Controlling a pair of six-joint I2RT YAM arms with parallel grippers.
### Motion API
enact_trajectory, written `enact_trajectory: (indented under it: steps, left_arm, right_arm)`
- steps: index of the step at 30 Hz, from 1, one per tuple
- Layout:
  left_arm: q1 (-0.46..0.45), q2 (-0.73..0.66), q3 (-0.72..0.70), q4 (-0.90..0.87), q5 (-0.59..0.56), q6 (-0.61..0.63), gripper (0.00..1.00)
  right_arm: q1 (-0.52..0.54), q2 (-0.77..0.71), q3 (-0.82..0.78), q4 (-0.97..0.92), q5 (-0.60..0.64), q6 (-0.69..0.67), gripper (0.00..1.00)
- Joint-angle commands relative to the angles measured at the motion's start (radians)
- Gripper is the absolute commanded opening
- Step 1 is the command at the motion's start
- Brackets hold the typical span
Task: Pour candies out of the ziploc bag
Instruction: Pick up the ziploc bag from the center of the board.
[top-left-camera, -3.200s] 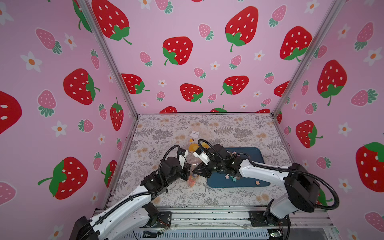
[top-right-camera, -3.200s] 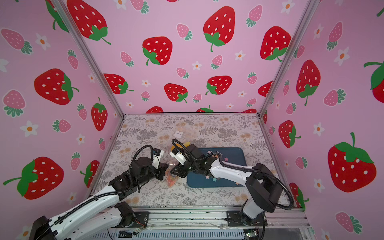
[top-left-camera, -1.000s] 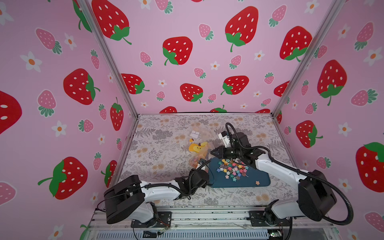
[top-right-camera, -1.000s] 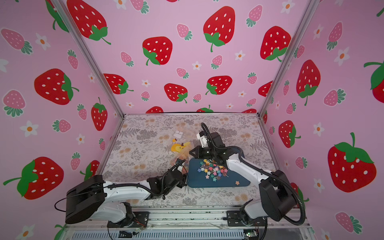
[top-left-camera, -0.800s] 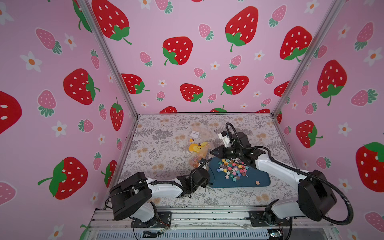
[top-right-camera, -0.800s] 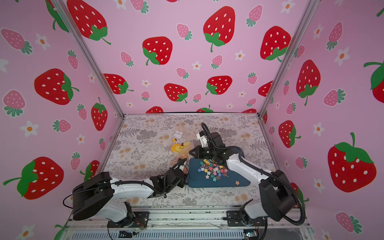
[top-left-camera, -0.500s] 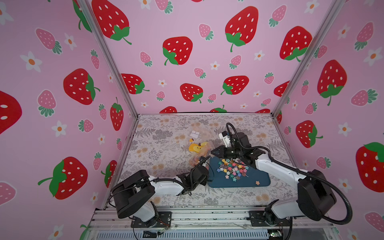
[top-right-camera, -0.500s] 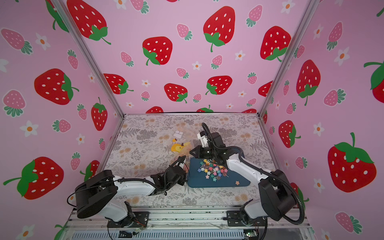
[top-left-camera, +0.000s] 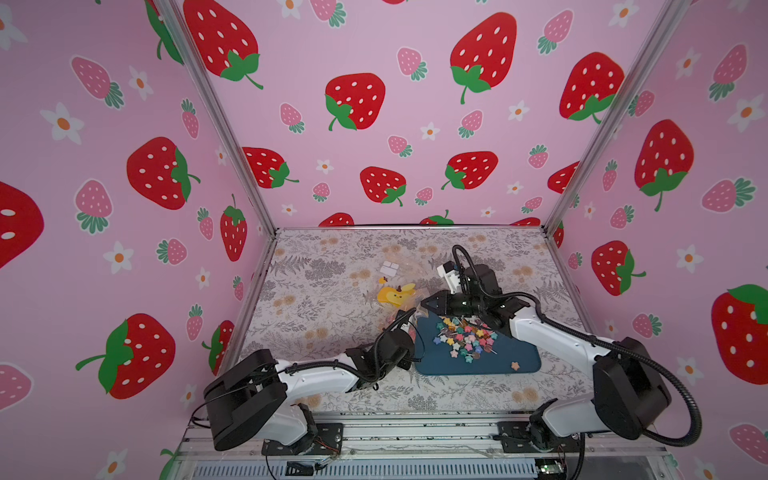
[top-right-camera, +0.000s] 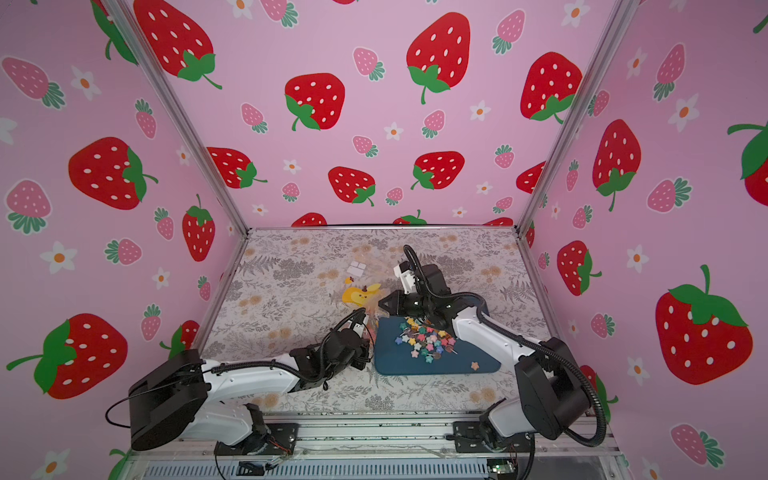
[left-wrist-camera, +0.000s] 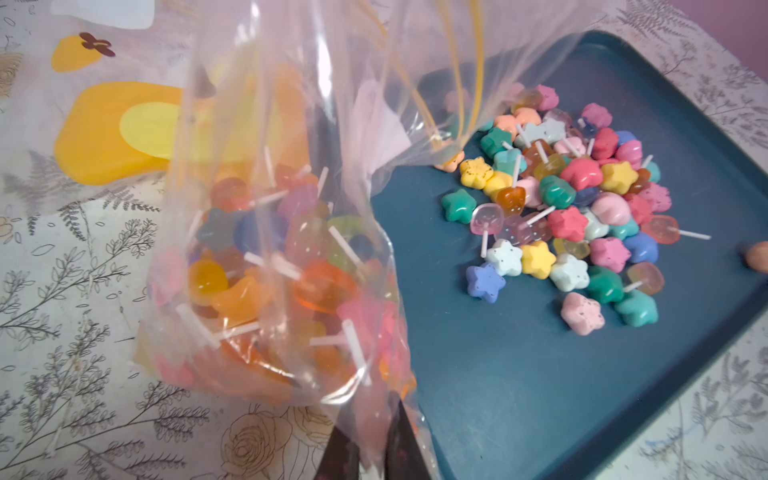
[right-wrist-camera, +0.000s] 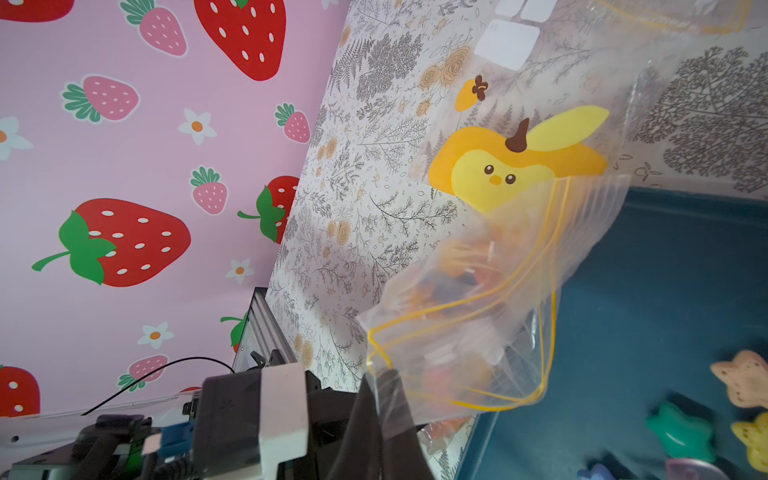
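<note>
Bag (left-wrist-camera: 270, 249) pinched at both ends, at the tray's (left-wrist-camera: 519, 395) edge.
Left gripper (left-wrist-camera: 370, 440) nips its bottom, right gripper (right-wrist-camera: 380, 399) its mouth corner; candies (left-wrist-camera: 573, 199) heap on the tray, others blur inside (top views barely show the film).

Enclosed by pink walls (top-left-camera: 291, 54) printed with red strawberries, paler pink berries and white flowers, joined at aluminium corner posts (top-left-camera: 219, 120). Below, a tabletop (top-left-camera: 332, 257) covered in grey-and-tan floral cloth; at the near edge, a metal rail (top-left-camera: 415, 434). Lit evenly.
</note>
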Motion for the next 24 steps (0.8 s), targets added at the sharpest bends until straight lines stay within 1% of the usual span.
enact_trajectory:
  steps: [1,5,6,9,10,13,16,17,19,21,23,24]
  left_arm:
    - [0.022,-0.087,0.020,-0.049,0.053,0.055,0.00]
    - [0.073,-0.188,0.052,-0.166,0.197,0.142,0.00]
    - [0.082,-0.216,0.065,-0.208,0.217,0.162,0.00]
    - [0.137,-0.275,0.099,-0.284,0.361,0.215,0.00]
    - [0.163,-0.283,0.109,-0.297,0.443,0.231,0.00]
    - [0.233,-0.248,0.156,-0.358,0.637,0.271,0.00]
    - [0.278,-0.143,0.194,-0.380,0.775,0.316,0.00]
    - [0.288,-0.104,0.198,-0.369,0.801,0.323,0.00]
    - [0.311,-0.007,0.213,-0.337,0.860,0.321,0.08]
    - [0.323,0.063,0.231,-0.302,0.886,0.287,0.12]
    - [0.322,0.087,0.237,-0.267,0.872,0.263,0.27]
    - [0.321,0.081,0.235,-0.249,0.863,0.254,0.30]
  right_arm:
    - [-0.007,-0.018,0.015,0.015,-0.014,0.000,0.00]
    - [-0.010,-0.068,0.004,-0.032,0.014,-0.027,0.00]
    - [-0.013,-0.087,-0.004,-0.047,0.022,-0.032,0.00]
    - [-0.025,-0.139,-0.025,-0.108,0.045,-0.047,0.00]
    - [-0.028,-0.157,-0.034,-0.126,0.051,-0.052,0.00]
    - [-0.036,-0.194,-0.058,-0.176,0.075,-0.062,0.00]
    - [-0.045,-0.192,-0.076,-0.200,0.079,-0.068,0.00]
    - [-0.050,-0.186,-0.080,-0.200,0.078,-0.068,0.00]
    - [-0.055,-0.170,-0.082,-0.199,0.077,-0.068,0.00]
    - [-0.057,-0.162,-0.080,-0.197,0.085,-0.074,0.00]
    - [-0.060,-0.159,-0.077,-0.196,0.094,-0.085,0.00]
    - [-0.062,-0.157,-0.074,-0.197,0.101,-0.089,0.00]
